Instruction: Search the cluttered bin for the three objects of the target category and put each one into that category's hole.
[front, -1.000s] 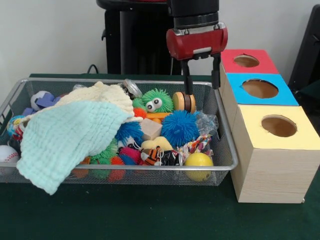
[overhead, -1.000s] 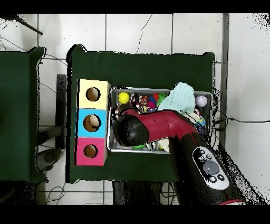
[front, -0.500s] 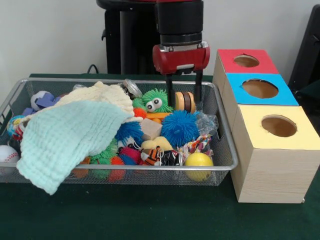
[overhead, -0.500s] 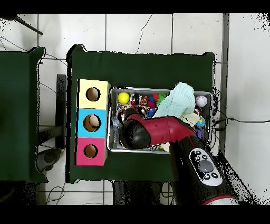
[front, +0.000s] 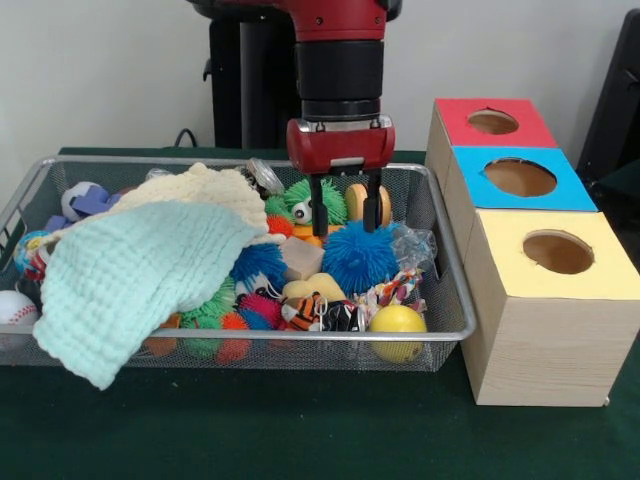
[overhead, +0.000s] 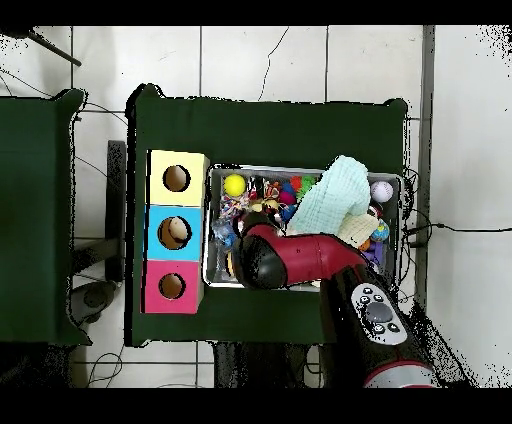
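The wire mesh bin (front: 250, 337) is full of toys and cloths; it also shows in the overhead view (overhead: 208, 225). One wad of clear plastic film (front: 412, 243) lies near the bin's right end, beside a blue spiky ball (front: 358, 255). The other wads are hidden. My gripper (front: 343, 218) is open and empty. It hangs over the bin's right part, its fingertips (front: 316, 205) in front of a green fuzzy toy and a wooden yo-yo, left of the wad. The yellow-topped box's hole (front: 557, 252) is at the right, nearest the camera, and shows overhead (overhead: 177, 179). Overhead, my arm (overhead: 262, 262) covers the gripper.
A mint cloth (front: 130, 280) and a cream cloth (front: 200, 190) cover the bin's left half. A yellow ball (front: 397, 322) lies at the front right, a baseball (front: 12, 307) at the far left. The blue-topped box (front: 520, 177) and red-topped box (front: 492, 122) stand behind the yellow one.
In the front view my gripper has moved left and down, from beside the bin's right rim to over the toys in the bin's right part. It stays open and empty.
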